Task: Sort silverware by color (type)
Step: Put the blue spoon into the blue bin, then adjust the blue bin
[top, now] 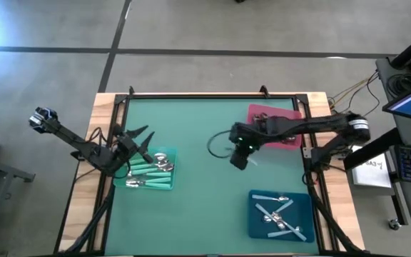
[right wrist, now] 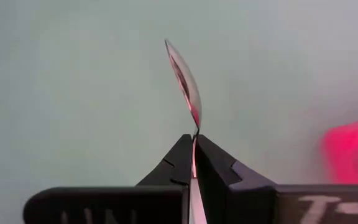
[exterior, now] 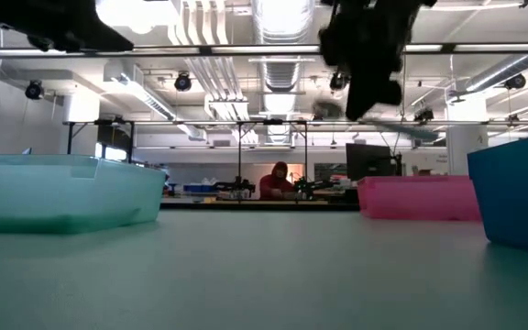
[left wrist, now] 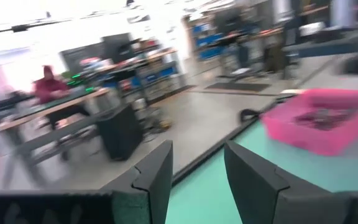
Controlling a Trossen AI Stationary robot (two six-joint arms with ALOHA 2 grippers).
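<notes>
Spoon (right wrist: 185, 81) is hanging above mid-table, clamped by its handle in the right gripper (top: 240, 158), mid-carry; next, judging its colour and releasing over the matching tray, while left gripper (top: 135, 140) is waiting, fingers apart.

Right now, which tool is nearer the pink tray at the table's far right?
Right. The right tool, shut on a metal spoon, hangs just left of the pink tray. The open left tool sits across the table over the teal tray.

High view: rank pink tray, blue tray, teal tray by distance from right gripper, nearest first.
From the right gripper, shut on a spoon:
1. Pink tray, far right corner.
2. Blue tray, near right.
3. Teal tray, left side, below the left gripper.
</notes>
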